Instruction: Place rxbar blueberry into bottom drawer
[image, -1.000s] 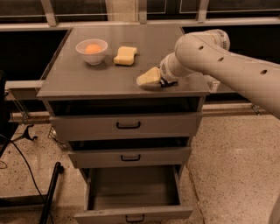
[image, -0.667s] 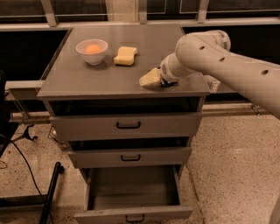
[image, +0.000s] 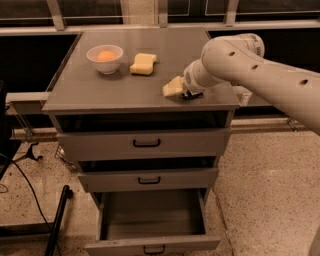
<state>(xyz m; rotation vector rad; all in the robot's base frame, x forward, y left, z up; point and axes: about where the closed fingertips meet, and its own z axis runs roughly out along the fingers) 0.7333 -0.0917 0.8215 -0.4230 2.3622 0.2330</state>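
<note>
My gripper (image: 176, 88) is low over the front right part of the grey cabinet top (image: 100, 92), its pale tip almost on the surface. A small dark shape (image: 192, 94) shows just under the wrist; I cannot tell whether it is the rxbar blueberry. No other navy bar is in view. The bottom drawer (image: 120, 246) is pulled out, below the gripper and somewhat to its left. Its inside is bare grey metal and its black handle is at the frame's lower edge.
A white bowl (image: 104, 58) holding an orange ball and a yellow sponge (image: 143, 63) sit at the back of the top. The top drawer (image: 146, 143) and middle drawer (image: 148, 179) jut out slightly. A black pole and cable (image: 57, 220) lie on the floor at left.
The gripper has shifted very slightly to the right over the cabinet top. Nothing else has moved.
</note>
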